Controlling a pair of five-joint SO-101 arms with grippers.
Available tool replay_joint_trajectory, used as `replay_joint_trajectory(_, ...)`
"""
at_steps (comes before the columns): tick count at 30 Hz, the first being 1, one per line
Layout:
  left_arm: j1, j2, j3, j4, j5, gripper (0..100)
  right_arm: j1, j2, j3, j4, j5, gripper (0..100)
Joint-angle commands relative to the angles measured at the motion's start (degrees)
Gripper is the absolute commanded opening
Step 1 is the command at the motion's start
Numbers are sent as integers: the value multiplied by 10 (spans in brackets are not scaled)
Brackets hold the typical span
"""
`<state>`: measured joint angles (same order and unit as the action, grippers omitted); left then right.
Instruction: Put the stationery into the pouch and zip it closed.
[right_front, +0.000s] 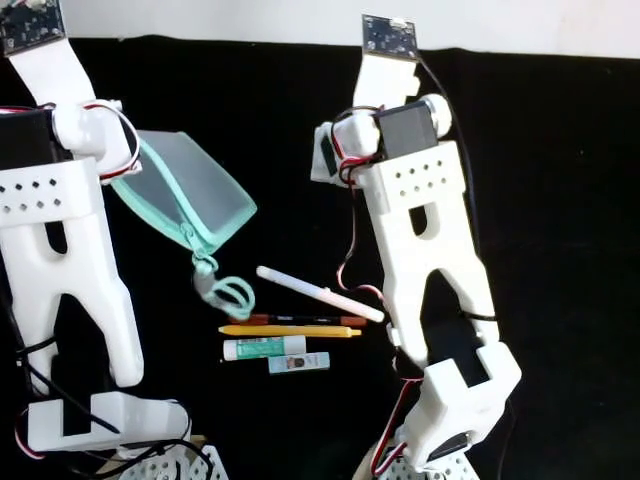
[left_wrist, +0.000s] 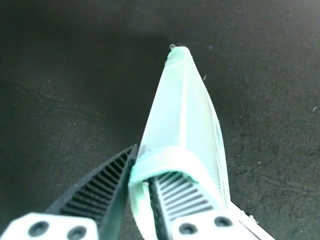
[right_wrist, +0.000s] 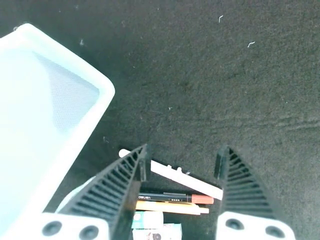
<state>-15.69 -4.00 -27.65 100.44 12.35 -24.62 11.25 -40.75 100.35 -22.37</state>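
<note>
**Pouch held up at one side, stationery on the table**

In the high view the pale green pouch (right_front: 185, 190) is at the upper left, tilted. The left gripper (left_wrist: 145, 165) is closed narrow on its rim. The pouch's cord loop (right_front: 225, 292) hangs down toward the centre. The white pen (right_front: 320, 293), dark pen (right_front: 300, 320), yellow pen (right_front: 290, 331), glue stick (right_front: 265, 347) and a small block (right_front: 298, 363) lie together at the lower centre on the black table (right_front: 560, 200). The right gripper (right_wrist: 185, 150) stands wide above the pens, holding nothing
</note>
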Motion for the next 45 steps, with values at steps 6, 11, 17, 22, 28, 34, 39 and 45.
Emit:
replay_joint_trajectory(6, 7, -13, -15, 0, 56, 6, 6, -4, 0, 0, -6, 217)
replay_joint_trajectory(11, 6, -13, -57, 0, 112, 6, 1, -7, 0, 0, 10, 217)
replay_joint_trajectory(17, 5, -8, -71, 0, 156, 6, -36, -8, -6, 0, 125, 217)
replay_joint_trajectory(22, 4, -7, -69, 0, 158, 6, -90, -9, -7, -3, 201, 217)
replay_joint_trajectory(28, -30, -7, -68, 0, 158, 6, -154, -9, -9, -7, 249, 217)
replay_joint_trajectory(34, -36, -7, -68, 0, 156, 6, -206, -9, -88, -6, 249, 220)
replay_joint_trajectory(39, -36, -6, -68, 0, 155, 6, -249, -8, -126, 3, 244, 221)
replay_joint_trajectory(45, -36, -6, -68, 0, 155, 6, -290, -7, -126, 2, 244, 221)
